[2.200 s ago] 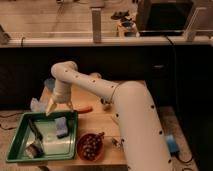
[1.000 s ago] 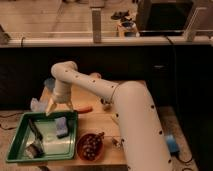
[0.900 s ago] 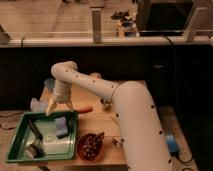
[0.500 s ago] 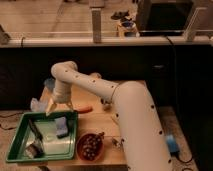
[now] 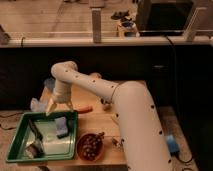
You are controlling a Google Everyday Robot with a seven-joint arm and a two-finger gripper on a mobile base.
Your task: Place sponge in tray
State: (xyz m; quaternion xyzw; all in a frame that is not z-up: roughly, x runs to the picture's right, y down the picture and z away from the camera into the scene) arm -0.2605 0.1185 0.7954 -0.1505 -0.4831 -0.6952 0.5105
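A pale blue sponge [image 5: 62, 126] lies inside the green tray [image 5: 49, 140] at the table's front left, near the tray's back right corner. My gripper [image 5: 58, 107] hangs from the white arm just above the tray's back edge, a little above and behind the sponge. Its fingers are spread apart and hold nothing. A dark utensil [image 5: 34, 129] and a small grey item [image 5: 34, 150] also lie in the tray.
A reddish bowl of dark round pieces [image 5: 90, 146] stands right of the tray. An orange object [image 5: 84, 109] lies behind the tray. A light blue item [image 5: 38, 104] sits at the table's left edge. My arm's large white link covers the table's right side.
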